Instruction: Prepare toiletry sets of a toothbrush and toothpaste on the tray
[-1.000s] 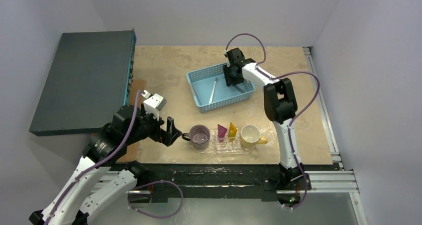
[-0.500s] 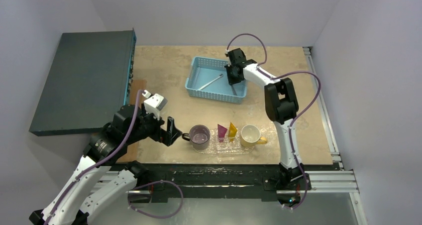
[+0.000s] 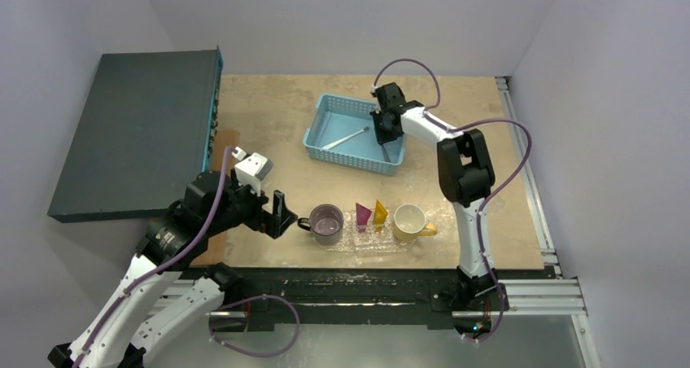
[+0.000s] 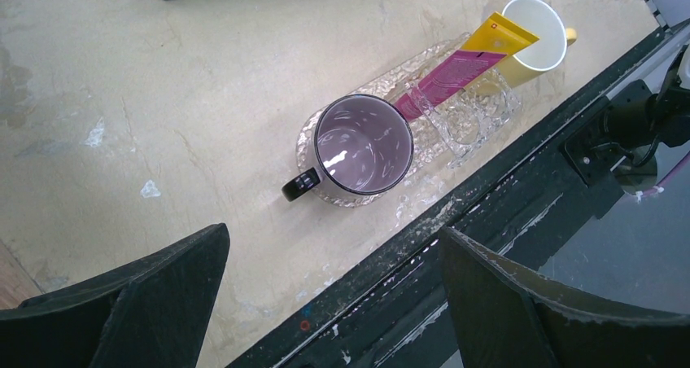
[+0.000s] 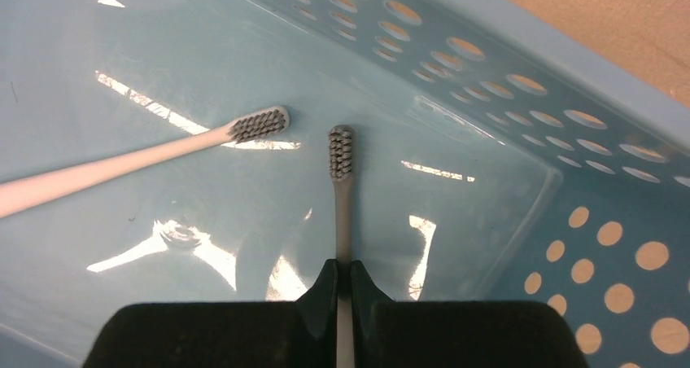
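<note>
Beige and scuffed, the worktop point(image 3: 268, 140) sits between pale walls. The right gripper point(image 5: 342, 274) has its fingers pinched together on the handle of a thin grey toothbrush point(image 5: 342, 189), whose bristled head points away from the wrist camera over the glossy floor of a light-blue basket point(image 5: 521, 83). Whether the brush is touching that floor cannot be told. Just beside its head lies a white toothbrush point(image 5: 122, 164), angled off to the left, the two heads close but apart. The perforated basket wall runs along the right, near the held brush.

Seen from above, the basket point(image 3: 325, 111) sits toward the far edge of the worktop, right of centre, with the right gripper point(image 3: 384, 136) reaching down inside it.

At the near edge, the clear crinkled tray point(image 4: 480, 111) carries a pink tube point(image 4: 451, 71) and a yellow tube point(image 4: 504, 36) side by side, between a purple mug point(image 4: 362, 144) and a yellow mug point(image 4: 533, 34). The left gripper point(image 4: 332, 238) hangs near the purple mug's handle, fingers spread wide and empty. A dark panel point(image 3: 134, 132) overhangs the far left corner.
</note>
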